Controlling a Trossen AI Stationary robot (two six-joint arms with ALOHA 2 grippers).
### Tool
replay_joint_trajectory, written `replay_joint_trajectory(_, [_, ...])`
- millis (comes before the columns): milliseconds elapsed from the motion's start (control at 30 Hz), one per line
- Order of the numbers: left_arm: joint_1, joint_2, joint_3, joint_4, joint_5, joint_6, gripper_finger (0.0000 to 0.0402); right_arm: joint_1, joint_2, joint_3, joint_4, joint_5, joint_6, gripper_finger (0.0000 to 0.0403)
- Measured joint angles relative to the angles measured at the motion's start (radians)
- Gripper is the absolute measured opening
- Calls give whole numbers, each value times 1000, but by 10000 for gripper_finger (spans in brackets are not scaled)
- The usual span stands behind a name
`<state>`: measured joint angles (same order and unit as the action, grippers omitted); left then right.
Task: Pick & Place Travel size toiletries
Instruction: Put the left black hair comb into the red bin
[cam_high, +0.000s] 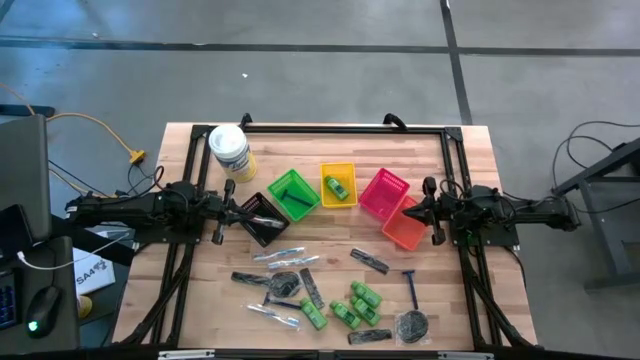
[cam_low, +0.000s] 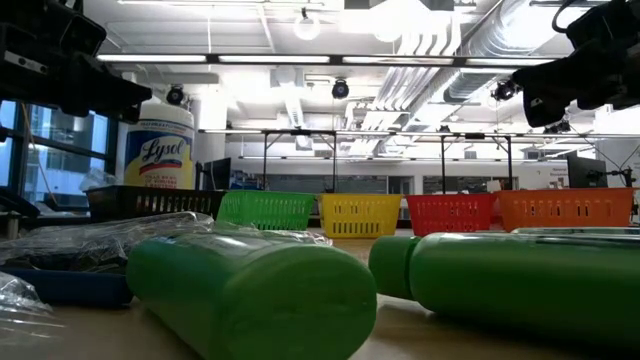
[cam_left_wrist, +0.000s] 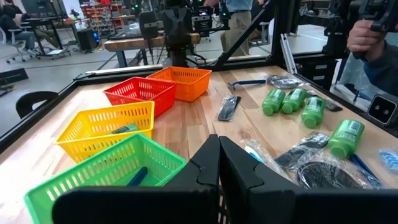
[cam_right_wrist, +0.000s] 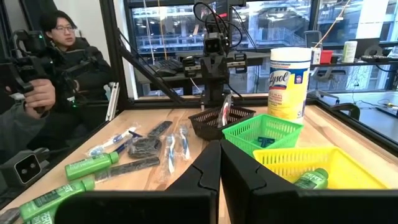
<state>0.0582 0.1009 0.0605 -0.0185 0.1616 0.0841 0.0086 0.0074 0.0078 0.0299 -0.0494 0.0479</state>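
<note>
Seen from overhead: left claw (cam_high: 243, 212) pressed shut and empty at the nine o'clock side of the wooden worktop (cam_high: 460, 190), tips just over the black basket (cam_high: 264, 218); right claw (cam_high: 412, 212) likewise shut and empty at the three o'clock side, beside the orange basket (cam_high: 404, 226). Strung across the middle from nine toward three: black, green basket (cam_high: 293, 193), yellow basket (cam_high: 338, 184), red basket (cam_high: 384, 191), orange. White wipes tub (cam_high: 230, 151) with yellow label upright at eleven o'clock. Travel size toiletries (cam_high: 330, 293) mostly loose over the six o'clock half of the worktop: green mini bottles (cam_high: 358, 305) clustered near six, a blue-handled razor (cam_high: 410, 287) toward four, a round dark packet (cam_high: 411, 325) at five, dark combs (cam_high: 370, 261) near centre, clear-wrapped sticks (cam_high: 285, 255) toward seven. One green bottle (cam_high: 338, 186) already lying in the yellow basket, a dark item (cam_high: 291, 196) in the green one, a slim stick (cam_right_wrist: 224, 114) propped in the black one. Beyond the worktop's edge, a seated person (cam_right_wrist: 65, 59) in dark clothing, controller in hand.
</note>
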Motion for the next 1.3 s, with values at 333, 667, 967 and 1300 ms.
replay_joint_trajectory(333, [0, 0, 0, -14, 1, 12, 0, 0, 0, -1, -2, -1, 0, 2])
replay_joint_trajectory(667, [0, 0, 0, -14, 4, 16, 0, 0, 0, -2, -3, -4, 1, 2])
replay_joint_trajectory(967, [0, 0, 0, -29, 2, -6, 0, 0, 0, -2, -3, -2, 1, 2])
replay_joint_trajectory(1300, [0, -1, -1, 5, 49, -45, 0, 0, 0, -2, -3, -1, 1, 2])
